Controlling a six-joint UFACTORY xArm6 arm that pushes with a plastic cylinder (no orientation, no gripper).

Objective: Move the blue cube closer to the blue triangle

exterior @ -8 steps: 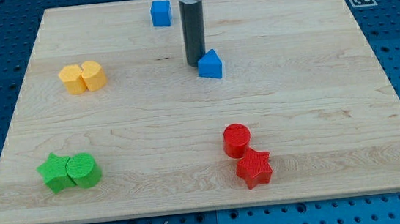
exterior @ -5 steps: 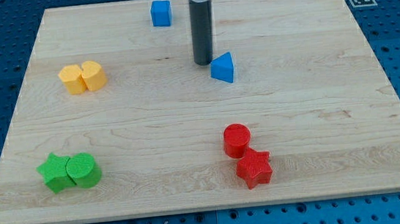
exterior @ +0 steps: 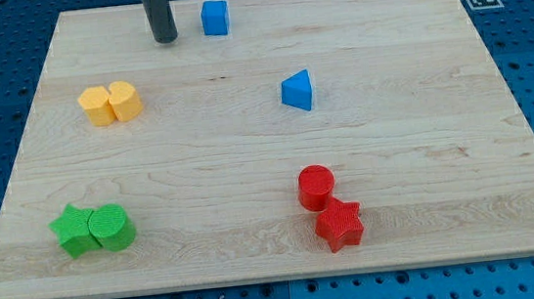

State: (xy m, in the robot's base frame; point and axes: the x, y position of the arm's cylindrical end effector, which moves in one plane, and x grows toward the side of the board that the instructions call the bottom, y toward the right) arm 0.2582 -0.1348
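Note:
The blue cube sits near the board's top edge, a little left of centre. The blue triangle lies lower and to the right of it, well apart from it. My tip is on the board just left of the blue cube, with a small gap between them. The rod rises out of the view's top.
Two yellow blocks touch each other at the left. A green star and a green cylinder sit at the lower left. A red cylinder and a red star sit at the lower middle. The wooden board lies on a blue pegboard.
My tip nudged the blue triangle slightly right and down, turning it, then moved away up and left to the left side of the blue cube. The cube has not moved.

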